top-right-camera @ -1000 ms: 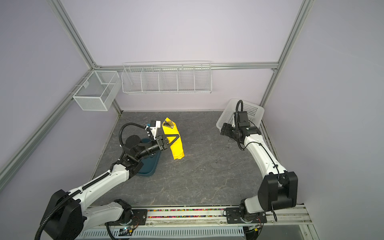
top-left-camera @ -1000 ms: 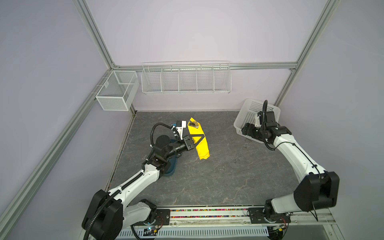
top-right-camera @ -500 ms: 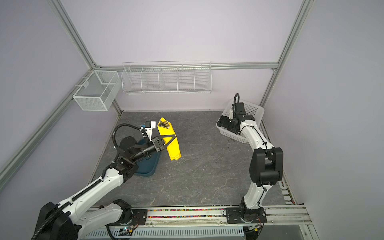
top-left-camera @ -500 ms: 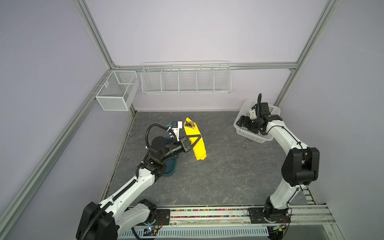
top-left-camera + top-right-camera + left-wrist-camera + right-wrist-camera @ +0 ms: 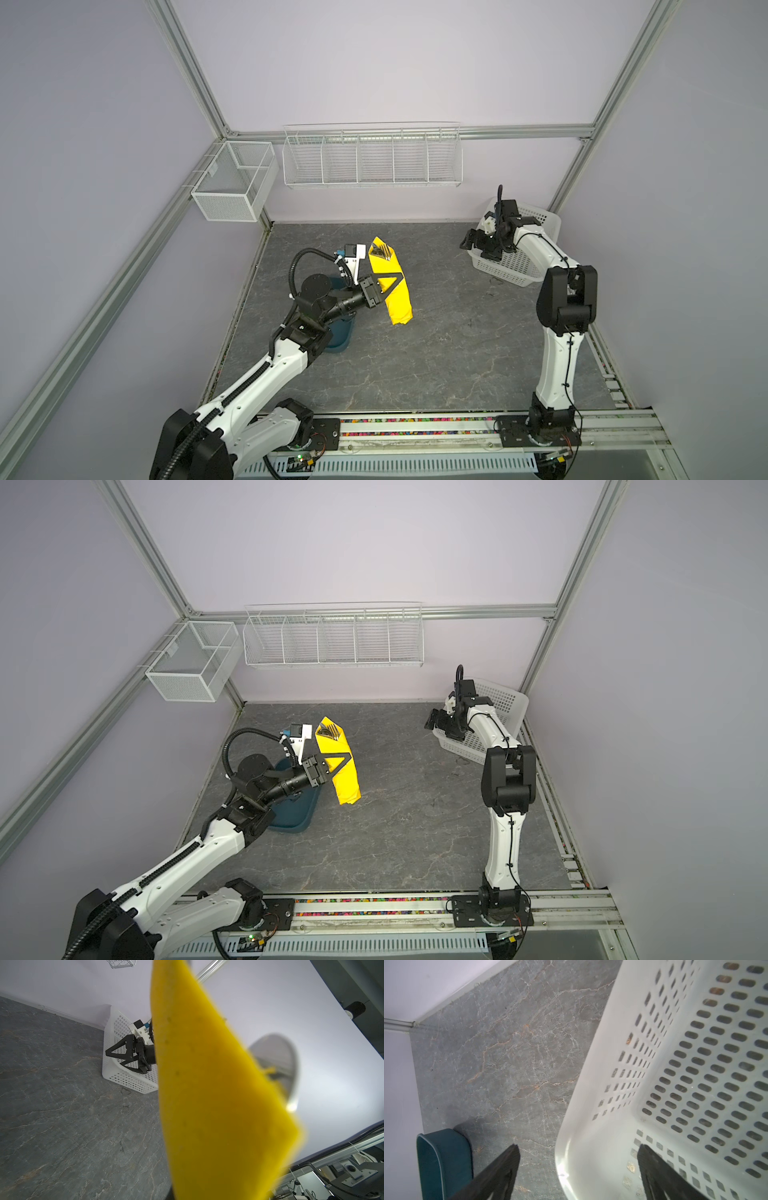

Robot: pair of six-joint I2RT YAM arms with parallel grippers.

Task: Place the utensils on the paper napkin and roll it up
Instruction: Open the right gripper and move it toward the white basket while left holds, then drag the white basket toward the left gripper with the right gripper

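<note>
Left tool (image 5: 400,278) clamps one napkin bundle (image 5: 400,305); one tray (image 5: 337,337), one basket (image 5: 515,266).

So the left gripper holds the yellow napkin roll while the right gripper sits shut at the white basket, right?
Not shut: the right wrist view shows the right gripper open, fingers spread either side of a wall of the white basket. The left gripper does hold the yellow napkin roll.

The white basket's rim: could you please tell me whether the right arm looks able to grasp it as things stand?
Probably yes. The right hand is open and appears to straddle the rim of the white basket, one finger outside the wall and one inside, with nothing else in the way.
</note>
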